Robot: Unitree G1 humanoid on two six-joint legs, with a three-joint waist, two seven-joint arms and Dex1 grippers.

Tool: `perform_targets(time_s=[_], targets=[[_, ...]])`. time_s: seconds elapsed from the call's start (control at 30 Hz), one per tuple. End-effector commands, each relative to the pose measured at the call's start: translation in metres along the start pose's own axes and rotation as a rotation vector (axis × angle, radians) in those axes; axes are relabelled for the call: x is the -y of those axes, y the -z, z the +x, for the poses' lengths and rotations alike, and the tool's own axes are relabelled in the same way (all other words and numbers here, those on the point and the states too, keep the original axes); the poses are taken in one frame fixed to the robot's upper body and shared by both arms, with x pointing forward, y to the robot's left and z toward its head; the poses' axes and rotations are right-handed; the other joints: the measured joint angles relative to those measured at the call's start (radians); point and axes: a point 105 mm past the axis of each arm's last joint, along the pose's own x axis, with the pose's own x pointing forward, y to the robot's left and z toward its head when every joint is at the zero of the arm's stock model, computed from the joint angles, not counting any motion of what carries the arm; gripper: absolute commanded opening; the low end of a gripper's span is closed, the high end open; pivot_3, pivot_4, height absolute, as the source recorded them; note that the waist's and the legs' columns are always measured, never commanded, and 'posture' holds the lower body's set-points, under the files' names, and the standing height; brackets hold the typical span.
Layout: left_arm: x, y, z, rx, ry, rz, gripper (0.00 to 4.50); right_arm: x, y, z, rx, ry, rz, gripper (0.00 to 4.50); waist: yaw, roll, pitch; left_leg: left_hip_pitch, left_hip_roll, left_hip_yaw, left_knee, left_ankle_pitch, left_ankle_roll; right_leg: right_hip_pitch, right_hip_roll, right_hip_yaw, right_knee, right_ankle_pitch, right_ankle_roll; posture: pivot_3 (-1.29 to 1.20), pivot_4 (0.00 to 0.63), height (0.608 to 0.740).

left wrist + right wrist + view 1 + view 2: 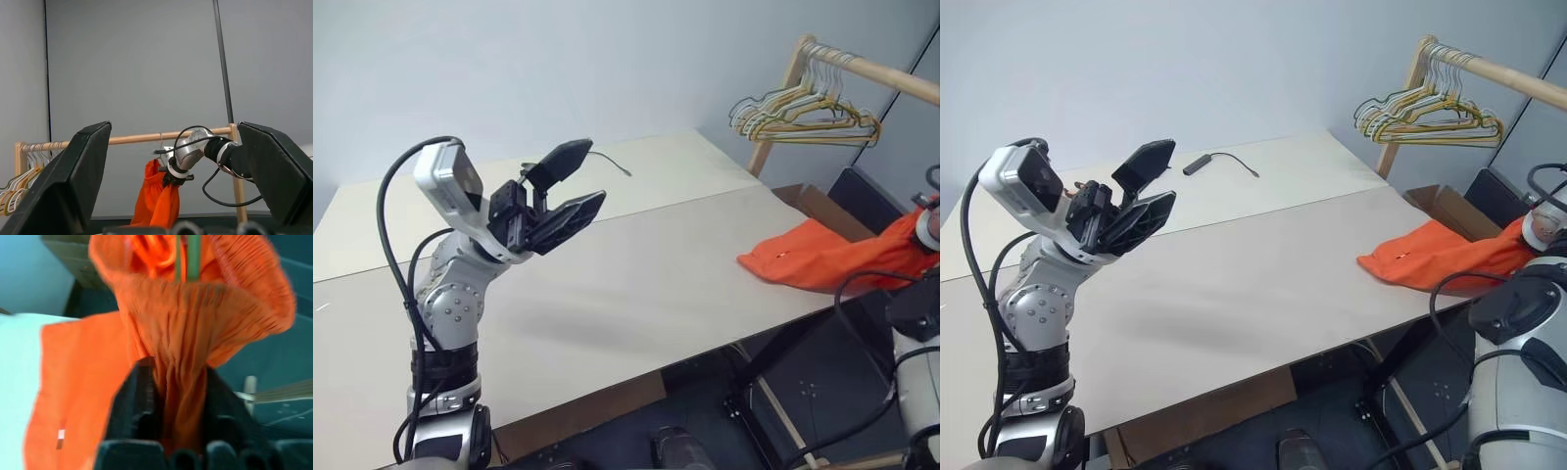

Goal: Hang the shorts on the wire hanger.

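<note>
- While the right gripper (173, 406) has its two black fingers on either side of a bunched fold of the shorts (190, 328), the cloth fills the gap between them, so I read this as a grip on the fabric, though whether it is tight or slackening cannot be told.
- Just past the fingers, the gathered waistband opens like a mouth, and two thin green strands of the wire hanger (193, 257) run down into it; the hanger looks threaded through the waistband.
- From the left wrist view, the shorts hang below the wooden rail (137, 139) with the right arm at their top, so part of the garment seems carried from above.
- Further out, one orange leg lies spread over the near right corner of the table (636, 284) and off its edge.
- Off to the left, the left gripper (570, 186) is raised above the table, fingers wide apart and holding nothing.
- My judgement: the hanging is well along but unfinished; letting go and getting the trailing leg off the table remain.
- Pale hangers (803, 116) cluster on the rail's end, well apart from the shorts.
</note>
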Motion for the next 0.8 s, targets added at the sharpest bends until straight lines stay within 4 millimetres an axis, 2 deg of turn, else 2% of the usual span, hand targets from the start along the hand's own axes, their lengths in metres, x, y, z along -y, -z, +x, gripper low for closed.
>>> perform_targets(time_s=[0.03, 0.07, 0.1, 0.2, 0.23, 0.33, 0.43, 0.5, 0.6, 0.7, 0.77, 0.8], targets=[[0.006, -0.008, 0.004, 0.023, 0.027, 0.039, 4.5, -0.001, -0.015, -0.008, 0.072, 0.002, 0.007, 2.47, 0.0, 0.0, 0.0, 0.0, 0.0, 0.0, 0.0, 0.0, 0.0, 0.0, 0.0, 0.0, 0.0, 0.0, 0.0, -0.12, 0.0, 0.74], [0.006, -0.008, 0.003, 0.019, 0.023, 0.042, 4.5, -0.001, -0.016, -0.009, 0.081, 0.009, 0.002, 2.95, 0.0, 0.0, 0.0, 0.0, 0.0, 0.0, 0.0, 0.0, 0.0, 0.0, 0.0, 0.0, 0.0, 0.0, 0.0, -0.12, 0.0, 0.74], [0.006, -0.007, 0.003, 0.014, 0.018, 0.044, 4.5, -0.001, -0.018, -0.009, 0.095, 0.019, -0.006, 3.17, -0.001, 0.0, 0.0, 0.0, 0.0, 0.0, 0.0, 0.0, 0.0, 0.0, 0.0, 0.001, 0.0, 0.0, 0.0, -0.12, 0.0, 0.74], [0.005, -0.006, 0.002, 0.014, 0.014, 0.044, 4.5, 0.001, -0.024, -0.015, 0.164, 0.071, -0.05, 4.27, 0.0, 0.0, 0.0, 0.0, 0.0, 0.0, 0.0, 0.0, 0.0, 0.0, 0.0, 0.001, 0.0, 0.0, 0.0, -0.12, 0.0, 0.74], [0.005, -0.006, 0.002, 0.014, 0.014, 0.044, 4.5, 0.001, -0.027, -0.018, 0.198, 0.093, -0.072, 4.46, 0.0, 0.0, 0.0, 0.0, 0.0, 0.0, 0.0, 0.0, 0.0, 0.0, 0.0, 0.001, 0.0, 0.0, 0.001, -0.12, 0.0, 0.74], [0.005, -0.007, 0.002, 0.014, 0.012, 0.045, 4.5, 0.002, -0.037, -0.029, 0.329, 0.175, -0.154, 4.46, 0.001, 0.0, 0.0, 0.0, 0.0, 0.0, 0.0, 0.0, 0.0, 0.0, 0.0, 0.001, 0.0, 0.0, 0.001, -0.12, 0.0, 0.74], [0.004, -0.005, 0.003, 0.006, 0.011, 0.05, 4.5, 0.004, -0.051, -0.047, 0.512, 0.282, -0.236, 4.46, 0.002, 0.001, 0.0, 0.0, 0.0, 0.0, 0.001, 0.0, 0.0, -0.001, 0.0, 0.001, 0.0, 0.0, 0.001, -0.12, 0.0, 0.74], [0.004, -0.005, 0.003, 0.006, 0.012, 0.05, 4.5, -0.004, -0.063, -0.064, 0.671, 0.304, -0.272, 4.46, 0.002, 0.001, 0.0, 0.0, 0.0, 0.0, 0.001, 0.0, 0.0, -0.002, -0.001, 0.001, 0.0, 0.0, 0.002, -0.12, 0.0, 0.74], [0.003, -0.007, 0.002, 0.006, 0.01, 0.051, 4.5, -0.035, -0.072, -0.096, 0.93, 0.277, -0.415, 4.46, -0.002, 0.001, 0.0, 0.0, 0.0, 0.001, 0.001, 0.0, 0.0, -0.002, -0.001, 0.001, 0.0, 0.0, 0.002, -0.12, 0.0, 0.74], [0.001, -0.007, -0.001, 0.001, 0.004, 0.054, 4.5, -0.058, -0.07, -0.115, 1.087, 0.193, -0.485, 4.46, -0.003, 0.001, 0.0, 0.001, 0.0, 0.001, 0.001, 0.0, 0.0, -0.001, 0.0, 0.002, 0.001, 0.0, 0.002, -0.11, 0.0, 0.74], [-0.002, -0.007, -0.005, -0.014, -0.024, 0.061, 4.5, -0.083, -0.058, -0.123, 1.161, 0.076, -0.601, 4.46, -0.001, 0.001, 0.0, 0.003, 0.0, 0.001, 0.001, 0.0, 0.0, -0.001, 0.0, 0.002, 0.002, 0.0, 0.003, -0.1, 0.0, 0.74], [-0.006, -0.005, -0.009, -0.043, -0.053, 0.076, 4.5, -0.1, -0.046, -0.124, 1.166, -0.021, -0.668, 4.46, 0.0, 0.001, 0.0, 0.005, 0.0, 0.001, 0.001, 0.0, 0.0, -0.001, 0.0, 0.002, 0.002, 0.0, 0.003, -0.09, 0.0, 0.74]])
